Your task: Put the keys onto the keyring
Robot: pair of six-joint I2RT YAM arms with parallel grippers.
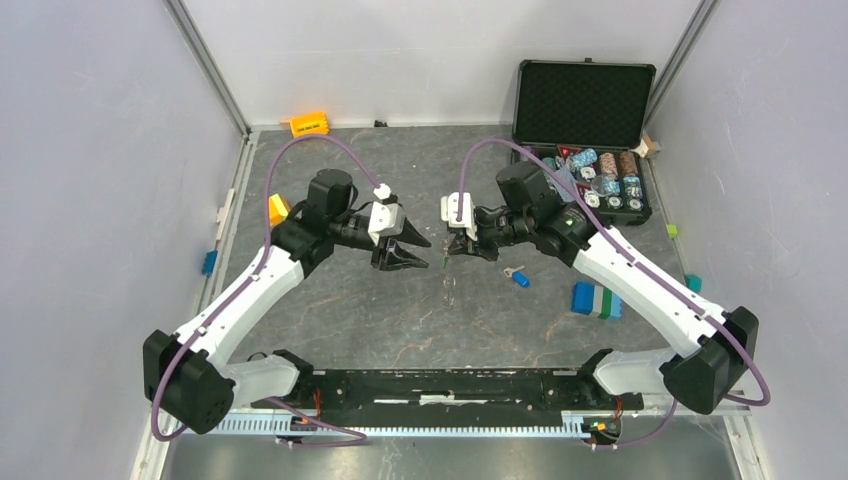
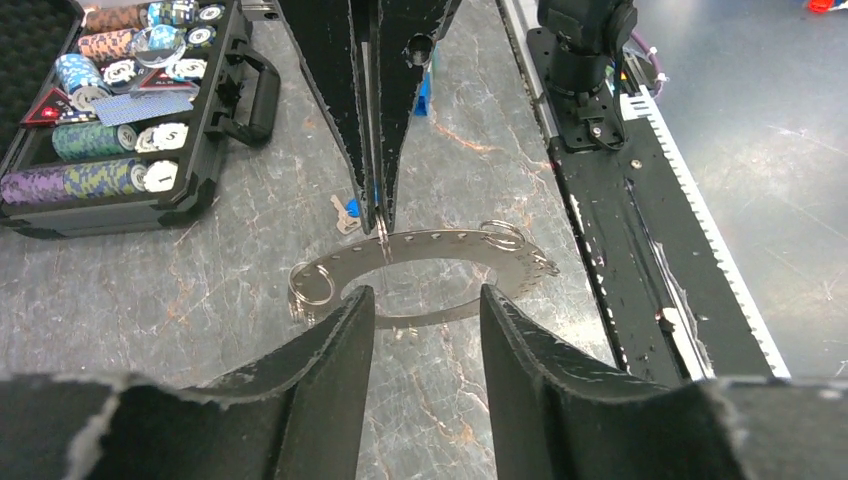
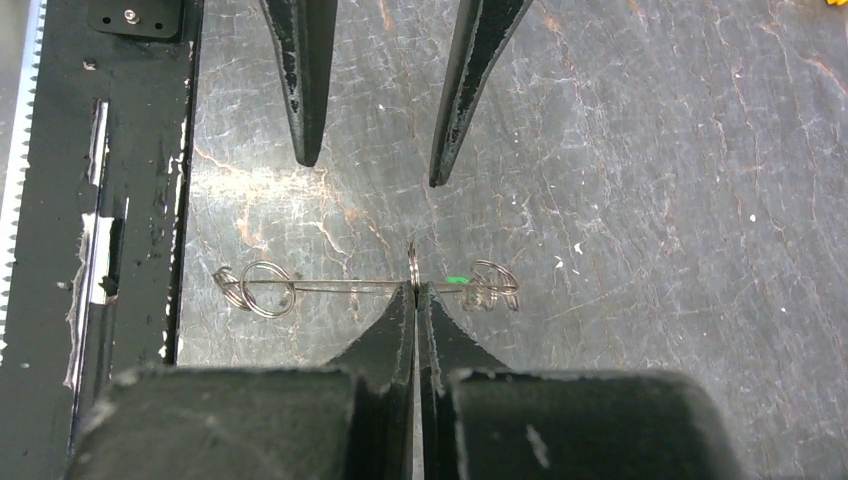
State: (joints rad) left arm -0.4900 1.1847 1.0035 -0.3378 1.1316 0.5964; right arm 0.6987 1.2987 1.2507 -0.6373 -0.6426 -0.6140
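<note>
The keyring (image 2: 440, 243), a flat grey ring with small wire rings at both ends, hangs above the table. My right gripper (image 3: 415, 290) is shut on its rim; in the right wrist view the keyring (image 3: 340, 286) shows edge-on. A bright green speck (image 3: 458, 280), the green key's head, sits at the ring beside the right-hand wire rings; how it hangs I cannot tell. The blue key (image 1: 519, 278) lies on the table under the right arm. My left gripper (image 2: 425, 297) is open, its tips just short of the ring's near rim, nothing between them.
An open black case (image 1: 521, 115) with poker chips stands at the back right. Blue and green blocks (image 1: 597, 300) lie by the right arm, an orange block (image 1: 309, 124) at the back wall, a yellow one (image 1: 277, 208) on the left. The black base rail (image 1: 430, 385) runs along the near edge.
</note>
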